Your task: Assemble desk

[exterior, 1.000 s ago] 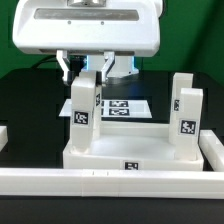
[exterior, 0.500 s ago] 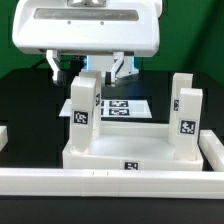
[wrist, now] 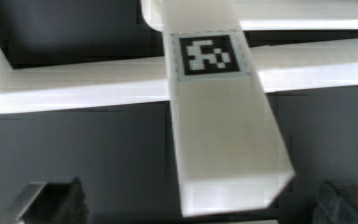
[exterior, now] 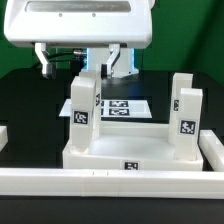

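The desk top (exterior: 125, 150) lies as a white rimmed tray near the front, with a tag on its front wall. Three tagged white block legs stand upright in it: one (exterior: 84, 110) at the exterior view's left, two (exterior: 186, 110) at the right. My gripper (exterior: 80, 62) hangs open just above the left leg, its fingers spread wide on either side of the leg's top and clear of it. In the wrist view the leg (wrist: 220, 130) runs between my dark fingertips (wrist: 51, 200), and the tray rim (wrist: 87, 85) shows beyond it.
The marker board (exterior: 125, 106) lies flat on the black table behind the tray. A long white rail (exterior: 110, 182) runs along the front, with another rail (exterior: 212, 150) at the exterior view's right and a short piece (exterior: 3, 135) at the left.
My gripper has opened from around the left leg's top and risen a little. The leg stays standing in the tray.
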Tool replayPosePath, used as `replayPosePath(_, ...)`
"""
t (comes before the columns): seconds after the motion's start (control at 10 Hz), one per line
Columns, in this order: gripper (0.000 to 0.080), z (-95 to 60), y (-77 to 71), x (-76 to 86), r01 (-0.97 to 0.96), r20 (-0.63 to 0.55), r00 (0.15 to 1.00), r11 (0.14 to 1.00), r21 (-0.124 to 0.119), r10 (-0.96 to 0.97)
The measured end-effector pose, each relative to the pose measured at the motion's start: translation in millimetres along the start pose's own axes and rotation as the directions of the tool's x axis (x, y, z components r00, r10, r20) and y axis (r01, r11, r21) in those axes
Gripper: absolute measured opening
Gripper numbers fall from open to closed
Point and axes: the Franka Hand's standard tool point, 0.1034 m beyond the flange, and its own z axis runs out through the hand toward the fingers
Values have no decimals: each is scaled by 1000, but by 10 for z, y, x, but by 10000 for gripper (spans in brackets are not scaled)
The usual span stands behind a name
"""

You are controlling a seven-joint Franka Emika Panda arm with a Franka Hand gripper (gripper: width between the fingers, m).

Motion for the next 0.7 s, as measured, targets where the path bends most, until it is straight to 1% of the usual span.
replayPosePath(0.1, 648, 19, -9, -25, -5, 11, 1000, 1000, 4, 5)
replayPosePath(0.2, 648, 31, -39, -47, -14, 34, 999, 1000, 17, 14)
replayPosePath(0.3, 648, 40, -33, -56, -16, 37, 999, 1000, 16, 16)
replayPosePath(0.4, 648, 91, -54, -125, -29, 87, 996, 999, 30, 26)
replayPosePath(0.5, 648, 122, -73, -153, -33, 161, 987, 998, 50, 24)
replayPosePath(0.6, 648, 136, -70, -150, -23, 230, 973, 998, 65, 8)
replayPosePath(0.7, 648, 164, -49, -142, -26, 266, 964, 997, 74, 5)
